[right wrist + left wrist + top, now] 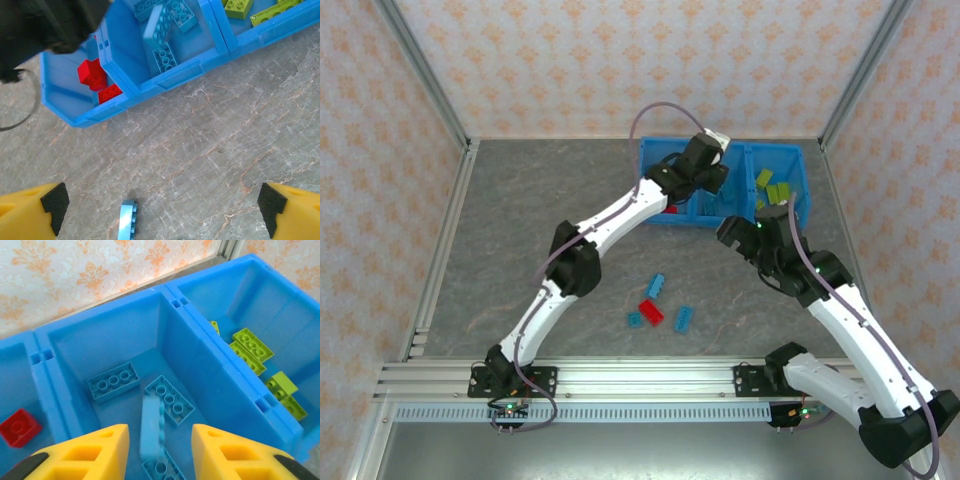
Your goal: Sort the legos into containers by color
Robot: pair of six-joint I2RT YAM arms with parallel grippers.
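Light blue brick, the nearest of the legos left loose on the desk. In the right wrist view it lies at the lower edge, a little left of the midline between the two fingers and nearer than their tips. It is seen edge-on. Its long axis runs near to far, roughly square to the line on which the jaws shut, so the long sides face the fingers.

Right claw: jaws fully apart, holding nothing, hovering above bare desk. A pick would seem to call for a short pull toward the near side, a slight shift left and a descent, with no turn of the wrist.

In the top view this piece belongs to a small cluster at the near centre of the desk, which includes a red brick. The right claw is the nearer arm to that cluster.

Left claw: far off, above the middle compartment of the blue bin. Its jaws are parted, and a tilted light blue brick stands between them, blurred and apparently touching neither finger. Other light blue pieces lie flat around it. Red pieces occupy the left compartment and yellow-green pieces the right.
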